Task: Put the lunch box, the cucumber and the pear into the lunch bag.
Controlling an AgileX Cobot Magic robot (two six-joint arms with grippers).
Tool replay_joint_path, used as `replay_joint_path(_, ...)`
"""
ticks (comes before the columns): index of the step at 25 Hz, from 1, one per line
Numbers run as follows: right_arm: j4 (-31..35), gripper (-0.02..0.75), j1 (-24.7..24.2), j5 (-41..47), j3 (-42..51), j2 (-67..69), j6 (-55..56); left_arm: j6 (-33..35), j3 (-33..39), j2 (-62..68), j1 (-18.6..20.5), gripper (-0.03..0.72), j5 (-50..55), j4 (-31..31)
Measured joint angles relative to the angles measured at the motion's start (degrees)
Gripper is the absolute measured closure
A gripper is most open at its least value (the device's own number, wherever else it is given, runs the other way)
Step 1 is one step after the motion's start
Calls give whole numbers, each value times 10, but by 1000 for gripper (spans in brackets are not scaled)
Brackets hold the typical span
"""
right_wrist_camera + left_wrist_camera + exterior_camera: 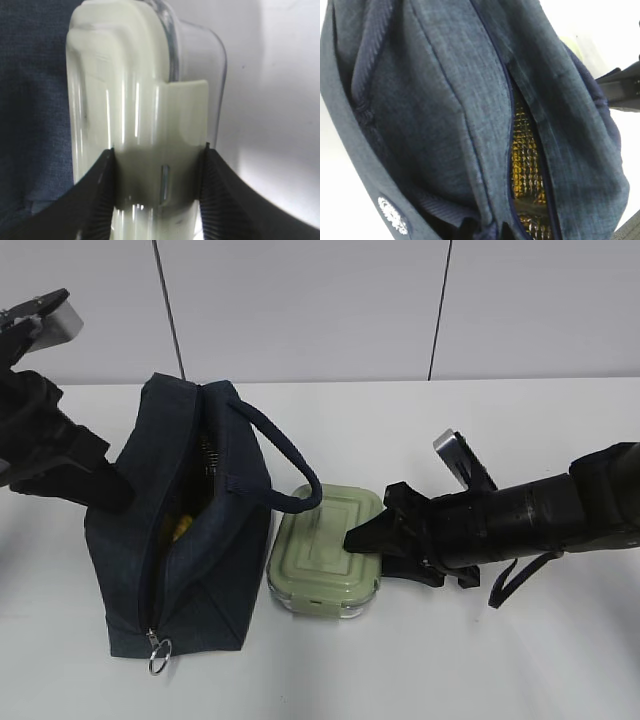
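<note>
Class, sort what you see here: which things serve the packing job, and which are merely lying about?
Job: lunch bag, unzipped; lunch box beside it; right gripper at the box's lid clip; left gripper, closed on the bag's edge.
Lying about: nothing but the table. Cucumber and pear not clearly visible.

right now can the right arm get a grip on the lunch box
Yes. The right end effector already has a finger on either side of the lunch box's lid clip, both closed on it. The lunch bag stands close on the box's far side, and its handle droops over a corner.
</note>
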Motion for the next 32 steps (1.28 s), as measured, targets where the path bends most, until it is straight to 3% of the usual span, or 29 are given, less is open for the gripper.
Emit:
replay_joint_path(10, -41, 405, -22, -5, 1, -105, -4, 0, 0, 0, 0, 667, 0, 0)
replay_joint_path(19, -133, 405, -25, -48, -40, -239, 33, 0, 0, 0, 0, 667, 1, 0)
replay_joint_path(28, -254, 405, -26, -62, -95, -280, 133, 0, 0, 0, 0, 667, 1, 0)
replay_joint_path(32, -355, 405, -51, -62, -95, -283, 208, 0, 0, 0, 0, 667, 1, 0)
